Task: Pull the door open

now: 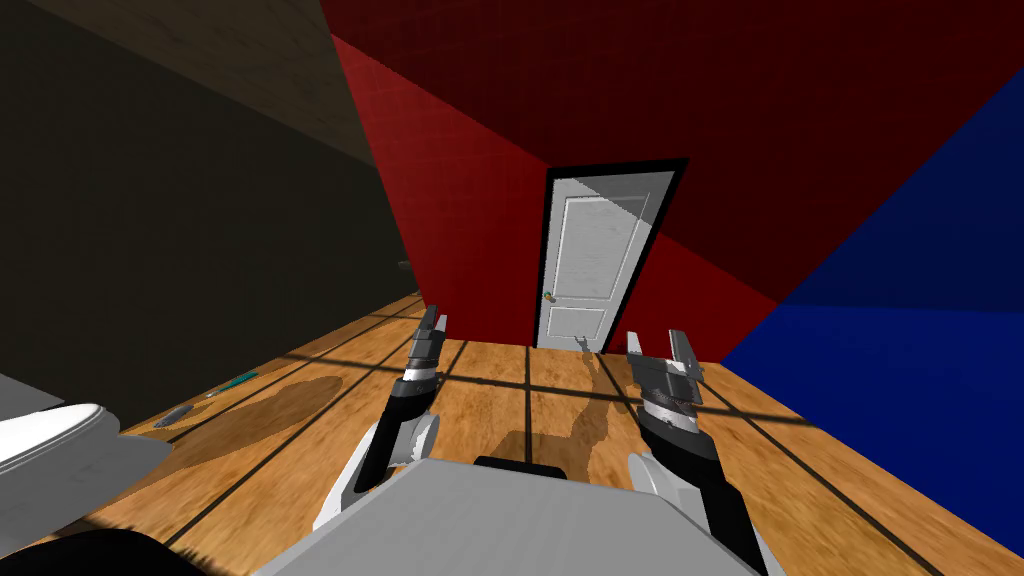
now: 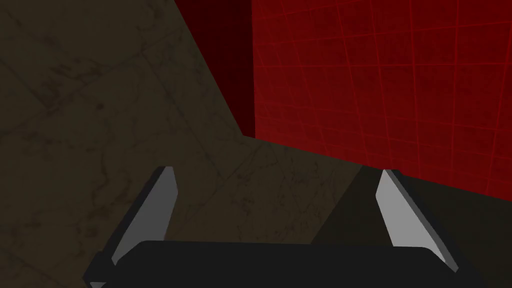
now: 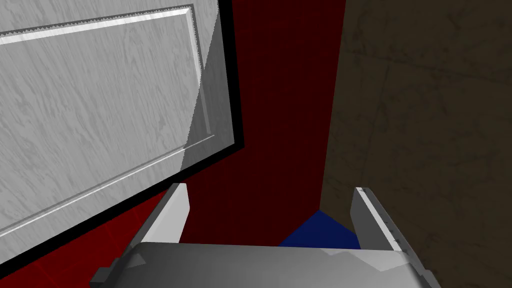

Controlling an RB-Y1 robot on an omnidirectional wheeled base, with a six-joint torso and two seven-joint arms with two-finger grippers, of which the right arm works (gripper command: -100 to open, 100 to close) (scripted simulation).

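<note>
The white panelled door (image 1: 590,260) looks shut in the red wall (image 1: 470,230), well ahead across the wooden floor (image 1: 480,390), with its small handle (image 1: 549,297) on the left edge. The left gripper (image 1: 435,322) and right gripper (image 1: 658,345) are held forward, fingers spread and empty, presumably ready to take the handle once closer.

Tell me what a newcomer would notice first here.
A white panelled door in a black frame stands out against the red wall beyond the wooden floor, with a blue wall to its right. The left gripper and right gripper hang open, well short of the door.
</note>
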